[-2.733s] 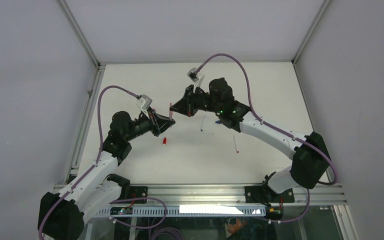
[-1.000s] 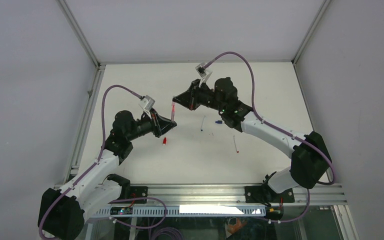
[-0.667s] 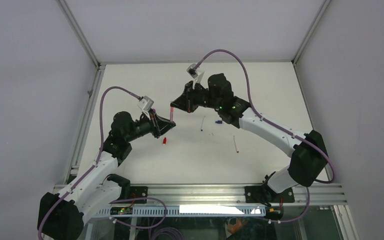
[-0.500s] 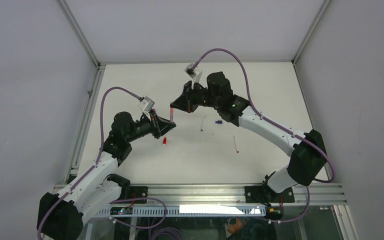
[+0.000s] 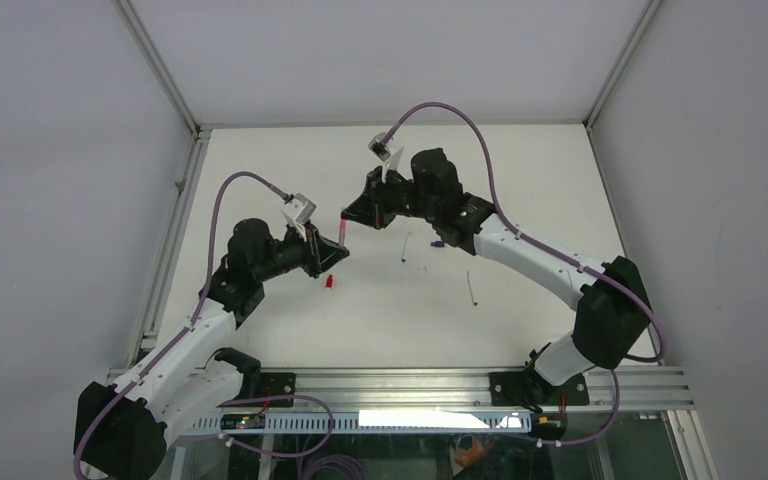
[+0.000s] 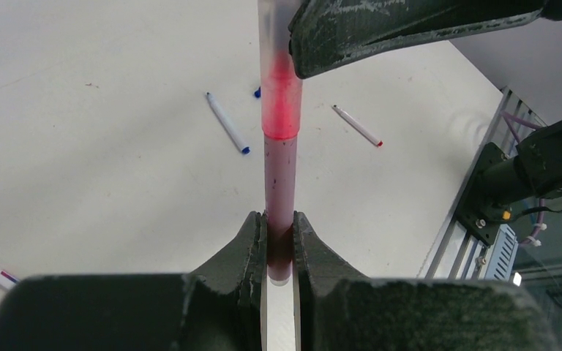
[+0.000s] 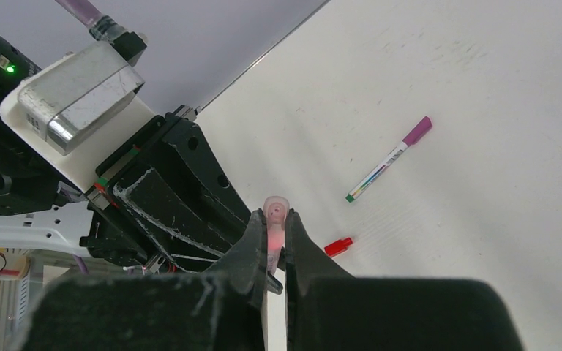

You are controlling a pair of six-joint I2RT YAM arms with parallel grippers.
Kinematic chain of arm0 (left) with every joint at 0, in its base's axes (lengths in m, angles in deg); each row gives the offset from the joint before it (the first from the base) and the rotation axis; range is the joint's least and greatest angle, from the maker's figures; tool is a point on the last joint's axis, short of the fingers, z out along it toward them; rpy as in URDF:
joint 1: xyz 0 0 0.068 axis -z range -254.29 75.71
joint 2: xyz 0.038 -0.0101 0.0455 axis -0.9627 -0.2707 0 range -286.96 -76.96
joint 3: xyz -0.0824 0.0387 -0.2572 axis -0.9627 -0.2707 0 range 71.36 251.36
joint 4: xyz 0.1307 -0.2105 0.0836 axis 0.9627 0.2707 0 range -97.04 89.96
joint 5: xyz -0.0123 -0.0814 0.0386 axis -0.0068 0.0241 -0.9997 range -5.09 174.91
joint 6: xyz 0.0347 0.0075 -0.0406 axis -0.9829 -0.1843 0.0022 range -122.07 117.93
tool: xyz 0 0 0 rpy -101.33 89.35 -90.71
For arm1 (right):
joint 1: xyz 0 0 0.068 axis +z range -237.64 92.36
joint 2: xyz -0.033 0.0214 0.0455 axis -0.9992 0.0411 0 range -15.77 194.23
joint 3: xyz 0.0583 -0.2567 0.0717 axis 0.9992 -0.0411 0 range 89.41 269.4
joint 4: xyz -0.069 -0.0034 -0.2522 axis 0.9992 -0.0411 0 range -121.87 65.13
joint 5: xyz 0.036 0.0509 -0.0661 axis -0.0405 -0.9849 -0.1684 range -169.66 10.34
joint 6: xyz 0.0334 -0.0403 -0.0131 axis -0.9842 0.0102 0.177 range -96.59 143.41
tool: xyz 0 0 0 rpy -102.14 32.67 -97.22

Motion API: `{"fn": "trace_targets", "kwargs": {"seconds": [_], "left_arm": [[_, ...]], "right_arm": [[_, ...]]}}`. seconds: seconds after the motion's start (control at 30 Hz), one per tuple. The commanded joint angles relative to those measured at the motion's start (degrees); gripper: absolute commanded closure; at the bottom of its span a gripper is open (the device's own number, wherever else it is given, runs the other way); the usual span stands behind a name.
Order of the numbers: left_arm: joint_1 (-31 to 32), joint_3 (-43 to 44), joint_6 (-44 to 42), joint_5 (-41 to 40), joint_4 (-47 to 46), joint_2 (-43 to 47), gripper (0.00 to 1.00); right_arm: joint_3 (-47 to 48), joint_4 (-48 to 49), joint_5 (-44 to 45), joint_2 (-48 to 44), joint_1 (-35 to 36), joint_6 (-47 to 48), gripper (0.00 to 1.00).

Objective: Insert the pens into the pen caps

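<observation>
At the left of the overhead view, the left gripper (image 5: 334, 244) reaches in over the white table (image 5: 520, 170). Its jaws are pressed on the lower end of a dark red pen (image 6: 279, 183) and hold it upright. A loose red cap (image 5: 329, 282) lies on the table just below this gripper, apart from it.

The upper end of the held pen sits inside a pale pink cap (image 6: 281, 95), and the red tip shows through the cap's translucent wall. The cap's rim stops partway down the barrel.

The right gripper (image 7: 274, 228) comes from the right with its jaws pinched on the pale pink cap, which its wrist camera sees end-on. Pen and cap are both off the table, between the two grippers.

Compared with one second ago, the right gripper stands lower and nearer the left gripper, now over the top of the pen, where less bare barrel shows. The left wrist has turned slightly.

Right of the grippers, a white pen (image 5: 405, 246) with a blue tip lies near a blue cap (image 5: 438, 243). A red-tipped pen (image 5: 471, 288) lies further right and nearer the bases. All three, like the red cap, rest where they did before.

The right wrist view also shows a magenta-capped pen (image 7: 389, 159) lying flat near the red cap.
</observation>
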Motion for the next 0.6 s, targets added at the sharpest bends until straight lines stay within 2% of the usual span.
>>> {"fn": "trace_targets", "kwargs": {"seconds": [0.0, 0.3, 0.57], "left_arm": [[-0.15, 7.73, -2.67, -4.38, -10.86, 0.4, 1.0], [-0.15, 11.17, -3.87, -6.41, -10.3, 0.55, 1.0], [0.69, 13.2, -4.55, -16.05, -7.67, 2.04, 1.0]], "right_arm": [[-4.33, -8.6, -3.82, 2.36, 3.89, -0.72, 1.0], [-7.29, -7.29, -1.52, 5.54, 5.76, -2.97, 1.0], [-5.0, -15.99, 7.56, 8.78, 9.28, -3.56, 1.0]]}}
